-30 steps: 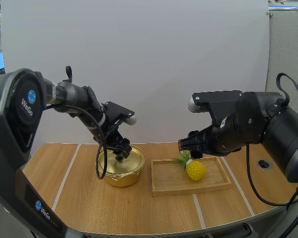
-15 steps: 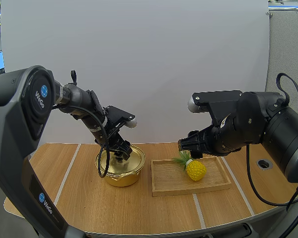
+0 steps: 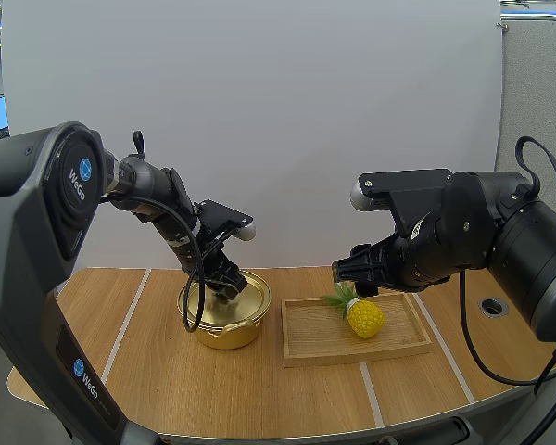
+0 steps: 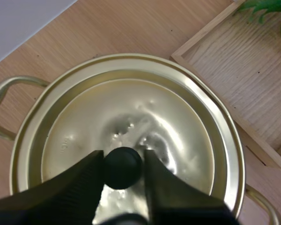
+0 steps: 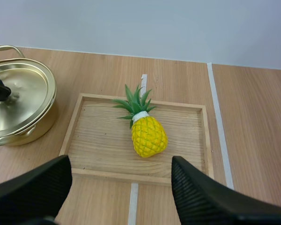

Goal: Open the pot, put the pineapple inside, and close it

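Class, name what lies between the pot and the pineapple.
Bare table, then the rim and bare floor of the wooden tray, in the right wrist view.

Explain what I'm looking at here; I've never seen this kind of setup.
Two robot arms work over a table. One picture looks down from behind them; the other two come from cameras on each arm's wrist. On the table stand a gold pot, its lid on, and a tray holding a pineapple. The left hand is shut on the lid's black knob. The right hand is open and empty, above the tray near the pineapple.
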